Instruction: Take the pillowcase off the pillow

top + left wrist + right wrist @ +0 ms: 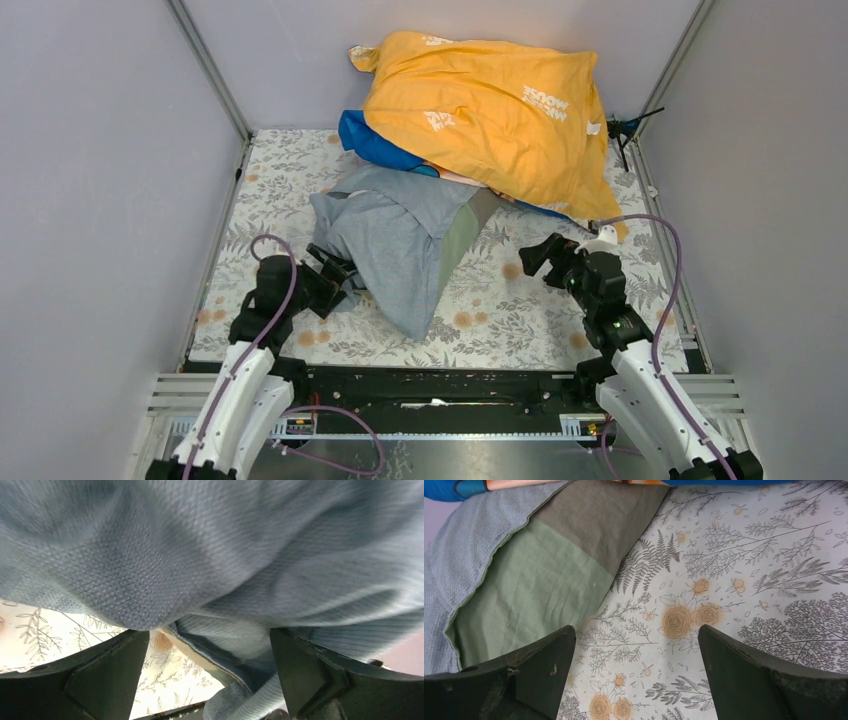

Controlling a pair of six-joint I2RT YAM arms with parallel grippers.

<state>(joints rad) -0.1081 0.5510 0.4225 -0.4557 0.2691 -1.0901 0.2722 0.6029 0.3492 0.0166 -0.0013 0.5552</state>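
Grey-blue pillowcase (385,250) sags between the spread jaws of the left gripper (338,272).
Right gripper (542,258) spreads its jaws, empty, over the floral tablecloth (734,580); the wrinkled case bares a green part of its own cloth.

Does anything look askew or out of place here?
Yes. The orange lettered fabric pillow lies tilted across bright blue fabric and the far end of the wrinkled grey-blue fabric pillowcase, likely pinning it. Green cloth pokes from the case's open side.
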